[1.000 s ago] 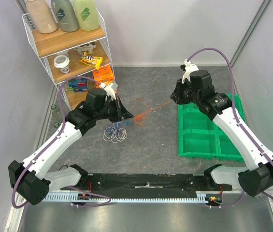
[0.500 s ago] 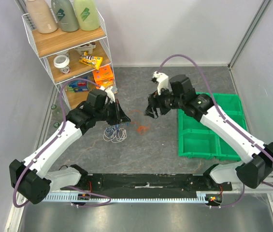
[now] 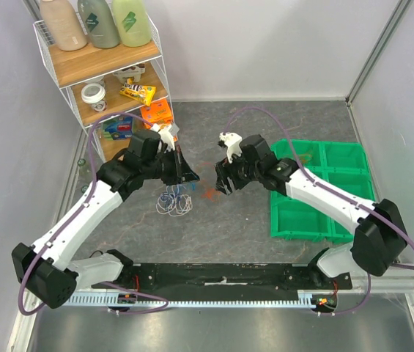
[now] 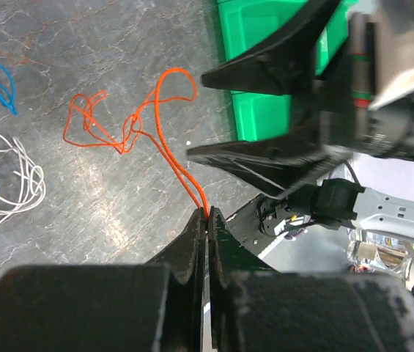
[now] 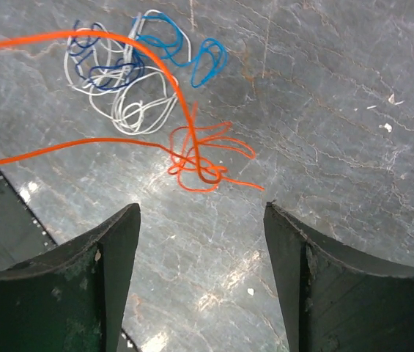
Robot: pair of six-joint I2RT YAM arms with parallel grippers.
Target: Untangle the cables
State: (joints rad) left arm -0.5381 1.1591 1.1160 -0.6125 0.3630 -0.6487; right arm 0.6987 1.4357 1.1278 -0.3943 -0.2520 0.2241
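The left gripper (image 4: pixel 207 217) is clamped shut on the orange cable (image 5: pixel 196 164), pinching what looks like a doubled strand right at its fingertips. From the tips the strand runs forward and down to a loose knot of orange loops lying on the table (image 5: pixel 353 95). This hold seems meant to anchor one end and lift it, so that the knot is drawn out from the rest of the wires and can be worked on.

The right gripper (image 5: pixel 199 214) hangs with its fingers spread wide and nothing between them. The orange knot sits just ahead of the gap, roughly centred between the two tips. It looks placed to close on the knot or on a free loop and pull against the left gripper's hold.

The white cable (image 5: pixel 137 106) and the blue cable (image 5: pixel 201 60) lie in one small heap beyond the knot, off to the left of the right fingers. Seen from the left wrist, that heap is well to the left of the closed tips. The raised orange strand crosses over the heap; whether it touches it, I cannot tell.
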